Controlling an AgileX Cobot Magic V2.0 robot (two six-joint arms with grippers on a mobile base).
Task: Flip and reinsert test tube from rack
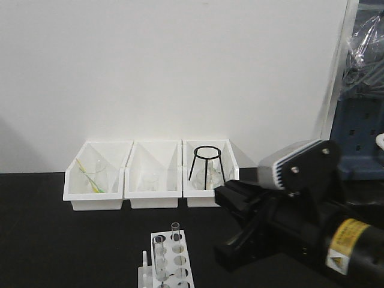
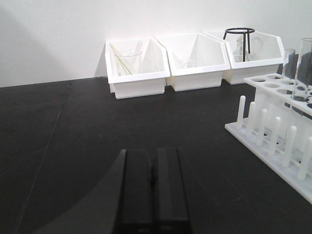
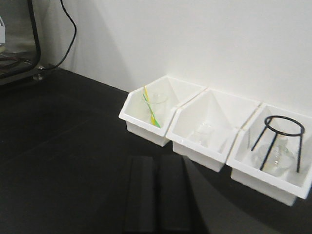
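Note:
The white rack [image 1: 170, 252] stands at the table's front centre, with two clear test tubes upright in it, one in front [image 1: 159, 257] and one behind [image 1: 175, 230]. In the left wrist view the rack [image 2: 265, 100] is at the right, with its tubes [image 2: 302, 68] [image 2: 288, 61] rising above its top. My left gripper [image 2: 152, 153] is shut and empty, low over the black table and well left of the rack. My right gripper [image 3: 156, 159] is shut and empty too, short of the white bins. The rack does not show in the right wrist view.
Three white open-front bins [image 1: 155, 180] line the back wall. The left one [image 3: 146, 114] holds a beaker with a yellow-green stick, the middle one [image 3: 209, 129] a small glass, the right one a black tripod ring [image 3: 282, 139]. My right arm [image 1: 300, 222] fills the right foreground.

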